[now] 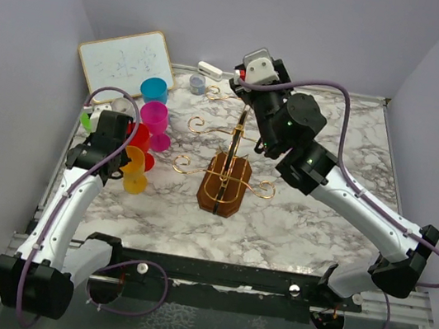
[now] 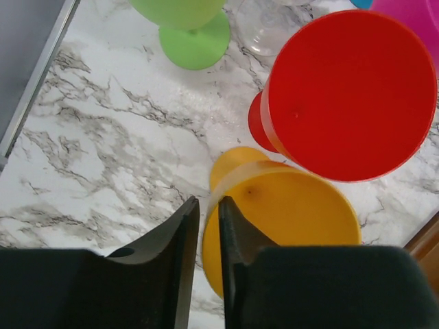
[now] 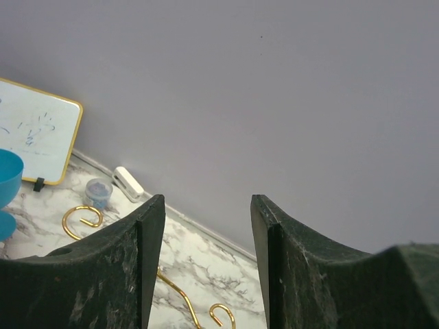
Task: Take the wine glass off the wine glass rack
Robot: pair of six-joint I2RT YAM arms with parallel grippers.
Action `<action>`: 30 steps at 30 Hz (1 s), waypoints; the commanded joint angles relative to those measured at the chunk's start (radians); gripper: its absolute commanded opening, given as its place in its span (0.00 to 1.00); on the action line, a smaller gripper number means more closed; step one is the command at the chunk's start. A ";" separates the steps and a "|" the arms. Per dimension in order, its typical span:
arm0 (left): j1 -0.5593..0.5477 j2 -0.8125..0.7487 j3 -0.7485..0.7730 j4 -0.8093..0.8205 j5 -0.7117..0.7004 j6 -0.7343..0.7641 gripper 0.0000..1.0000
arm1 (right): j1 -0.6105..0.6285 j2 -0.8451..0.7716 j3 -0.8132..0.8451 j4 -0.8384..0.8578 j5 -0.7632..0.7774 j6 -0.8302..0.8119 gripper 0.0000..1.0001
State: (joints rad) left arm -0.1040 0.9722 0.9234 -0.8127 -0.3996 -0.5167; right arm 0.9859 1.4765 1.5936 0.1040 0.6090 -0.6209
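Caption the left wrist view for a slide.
The left jaws straddle the yellow glass rim; red glass and green glass stand nearby.

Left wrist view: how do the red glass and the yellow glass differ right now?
The red wine glass stands clear of the left gripper; the yellow wine glass sits at its fingertips, edge showing in the narrow gap between them. The red bowl overlaps the yellow bowl's far rim in this view. Colour aside, both stand upright on the marble table, off the wine glass rack.
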 commanded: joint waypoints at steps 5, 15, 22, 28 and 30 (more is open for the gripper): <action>0.007 -0.025 0.087 -0.019 0.066 -0.004 0.32 | -0.009 -0.025 -0.014 -0.031 0.011 0.031 0.54; 0.007 -0.094 0.276 -0.002 0.202 -0.023 0.36 | -0.020 -0.004 0.036 -0.124 -0.025 0.095 0.55; 0.007 -0.150 0.216 0.360 0.280 0.033 0.45 | -0.140 0.134 0.279 -0.381 -0.220 0.238 0.56; 0.009 0.132 0.448 0.419 0.333 0.104 0.45 | -0.453 0.355 0.657 -0.692 -0.528 0.529 0.56; 0.009 0.231 0.539 0.424 0.305 0.137 0.45 | -0.572 0.393 0.707 -0.747 -0.613 0.621 0.55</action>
State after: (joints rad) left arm -0.1009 1.0409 1.3235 -0.4767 -0.1200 -0.4583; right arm 0.6140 1.7920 2.1830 -0.4046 0.2344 -0.2501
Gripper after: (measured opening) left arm 0.448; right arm 0.556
